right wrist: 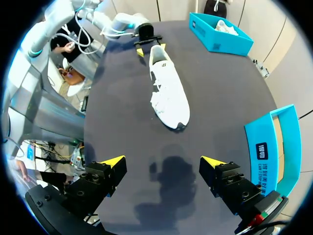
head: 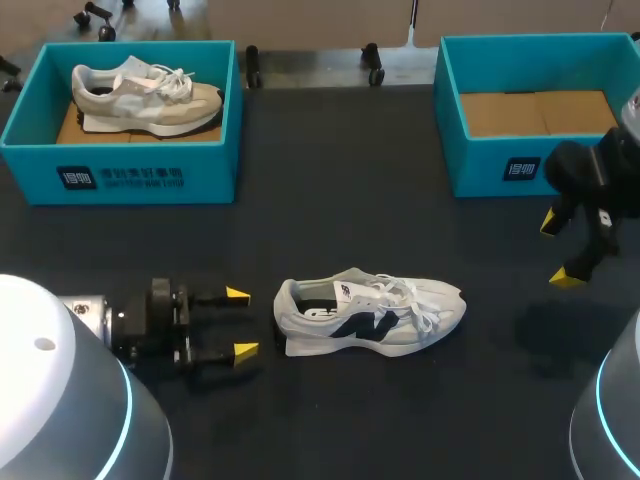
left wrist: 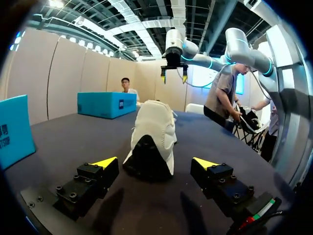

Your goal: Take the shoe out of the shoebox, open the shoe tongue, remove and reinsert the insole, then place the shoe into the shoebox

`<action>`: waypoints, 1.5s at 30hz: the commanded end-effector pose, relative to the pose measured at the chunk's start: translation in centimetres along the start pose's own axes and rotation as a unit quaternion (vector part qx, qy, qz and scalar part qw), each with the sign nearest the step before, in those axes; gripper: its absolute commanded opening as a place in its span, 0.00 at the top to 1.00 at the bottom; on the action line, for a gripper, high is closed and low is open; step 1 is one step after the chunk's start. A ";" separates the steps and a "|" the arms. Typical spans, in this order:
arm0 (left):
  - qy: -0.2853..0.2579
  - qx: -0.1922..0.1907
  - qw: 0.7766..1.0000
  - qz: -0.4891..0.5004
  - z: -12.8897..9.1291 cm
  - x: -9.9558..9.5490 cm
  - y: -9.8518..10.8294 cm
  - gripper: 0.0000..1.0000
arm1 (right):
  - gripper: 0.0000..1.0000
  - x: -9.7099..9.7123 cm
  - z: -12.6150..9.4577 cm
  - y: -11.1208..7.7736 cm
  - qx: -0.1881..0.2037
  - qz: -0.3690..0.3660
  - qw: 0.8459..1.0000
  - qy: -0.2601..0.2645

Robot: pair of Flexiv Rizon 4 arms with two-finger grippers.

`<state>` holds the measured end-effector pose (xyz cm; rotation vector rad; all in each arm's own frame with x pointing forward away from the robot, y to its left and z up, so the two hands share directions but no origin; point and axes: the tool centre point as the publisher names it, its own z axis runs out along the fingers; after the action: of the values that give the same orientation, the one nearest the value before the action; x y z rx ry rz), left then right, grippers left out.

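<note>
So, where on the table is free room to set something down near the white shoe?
Free: the strip between the left shoebox and right shoebox, behind the white shoe; the patch past its toe, near the right end effector. Crowded: its heel, where the left end effector sits close.

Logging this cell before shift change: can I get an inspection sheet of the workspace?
Surface: dark table.
Job's things: white shoe on its sole mid-table; left shoebox holds a beige shoe; right shoebox empty.
Clutter: nothing seen.
Hands: left hand open, behind the heel, not touching; right hand open, raised beside right shoebox.
Cables: white ones looped along the arms, more beside the table by the robot's base.
Surroundings: nothing seen reaching over the table.
</note>
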<state>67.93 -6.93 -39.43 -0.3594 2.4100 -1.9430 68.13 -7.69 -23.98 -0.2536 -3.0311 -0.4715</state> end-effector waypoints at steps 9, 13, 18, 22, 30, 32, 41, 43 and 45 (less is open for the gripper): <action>0.005 -0.008 1.000 -0.001 2.4 0.1 0.4 0.00 | 0.00 0.1 0.1 0.0 0.001 0.000 1.000 -0.001; 0.012 -0.004 1.000 -0.009 3.3 0.2 0.6 0.00 | 0.00 0.1 0.1 0.0 0.001 0.000 1.000 -0.001; 0.026 0.011 0.999 -0.015 4.2 0.6 0.6 0.00 | 0.00 0.1 0.1 0.0 0.001 0.000 1.000 -0.001; 0.025 0.021 0.999 -0.017 4.2 0.7 0.1 0.00 | 0.00 0.1 0.1 0.0 0.001 0.000 1.000 -0.001; 0.023 0.023 0.999 -0.018 4.1 0.7 -0.1 0.00 | 0.00 0.1 0.1 0.0 0.001 0.000 1.000 -0.001; 0.023 0.023 0.999 -0.018 4.1 0.7 -0.1 0.00 | 0.00 0.1 0.1 0.0 0.001 0.000 1.000 -0.001; 0.014 0.021 1.000 -0.013 4.3 0.2 0.0 0.00 | 0.00 0.1 0.1 0.0 0.001 0.000 1.000 -0.001; 0.013 0.017 1.000 -0.007 4.4 0.1 0.0 0.00 | 0.00 0.1 0.1 0.0 0.001 0.000 1.000 -0.001; 0.017 0.014 1.000 0.000 4.6 0.1 0.0 0.00 | 0.00 0.1 0.1 0.0 0.001 0.000 1.000 -0.001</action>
<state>68.55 -11.03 -40.45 -0.3339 2.3926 -2.0068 68.13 -7.69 -23.98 -0.2534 -3.0311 -0.4715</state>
